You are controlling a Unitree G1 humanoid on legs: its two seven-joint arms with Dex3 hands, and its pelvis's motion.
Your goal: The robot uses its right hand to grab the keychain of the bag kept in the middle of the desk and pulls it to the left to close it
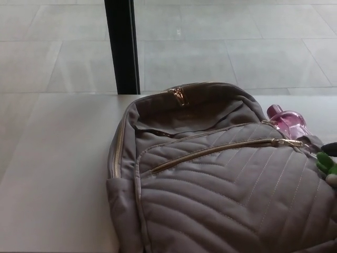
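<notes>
A grey quilted backpack point(221, 190) lies on the white desk point(58, 174), its top toward the window. Its front pocket zipper point(216, 152) runs slantwise with gold teeth showing, and the gold pull point(288, 142) sits at the right end. A green keychain point(327, 164) hangs off that pull at the picture's right edge. Just above the keychain a small dark part of my right hand point(332, 148) shows at the edge, too little to read its fingers. My left hand is out of sight.
A pink bottle point(287, 120) pokes out of the bag's right side pocket. A second gold zipper pull point(179, 95) sits at the top of the bag. A black pillar point(120, 47) stands behind the desk's far edge, with tiled floor beyond.
</notes>
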